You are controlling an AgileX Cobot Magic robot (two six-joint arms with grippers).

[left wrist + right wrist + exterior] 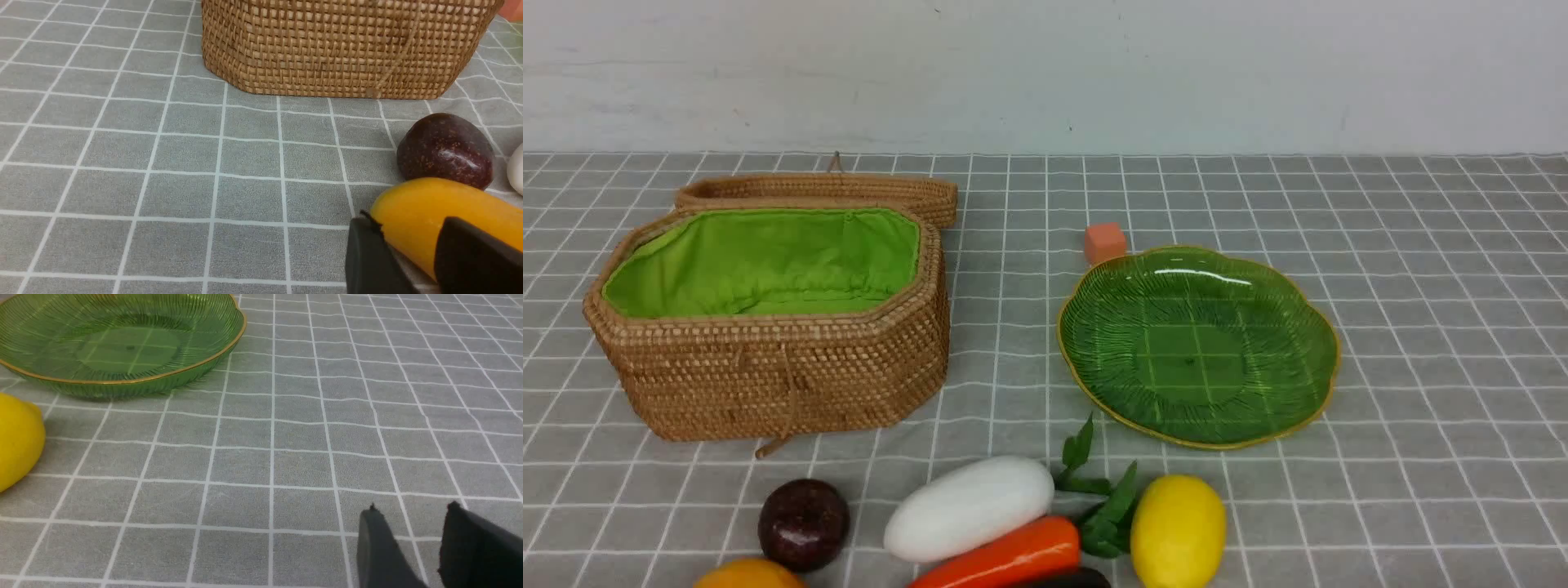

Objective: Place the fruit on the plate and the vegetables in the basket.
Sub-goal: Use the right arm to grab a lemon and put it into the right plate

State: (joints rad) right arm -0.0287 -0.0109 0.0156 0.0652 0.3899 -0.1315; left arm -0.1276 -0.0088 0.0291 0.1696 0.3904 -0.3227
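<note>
The lower edge of the front view cuts things at the near edge of the grey checked desk. Of the long orange-yellow mango-like fruit only the top shows, of the dark purple eggplant only a thin strip, and the glossy orange carrot loses its tip.

The white oblong radish lies just behind the carrot, parallel to it. Both long axes run from near left to far right, with the green leaves at the right end, close to the yellow lemon, whose long axis goes near to far. The round dark maroon fruit sits left of the radish, just beside the mango-like fruit. The octagonal tan rattan basket with green lining stands open on the left half, long axis left to right, its woven lid behind it. The shallow green glassy plate lies on the right half, a small orange cube at its far rim.

The left claw holds its black jaws moderately apart. The mango-like fruit shows in the gap, but whether they touch it I cannot tell. The right claw has the same width over bare desk and holds nothing.
</note>
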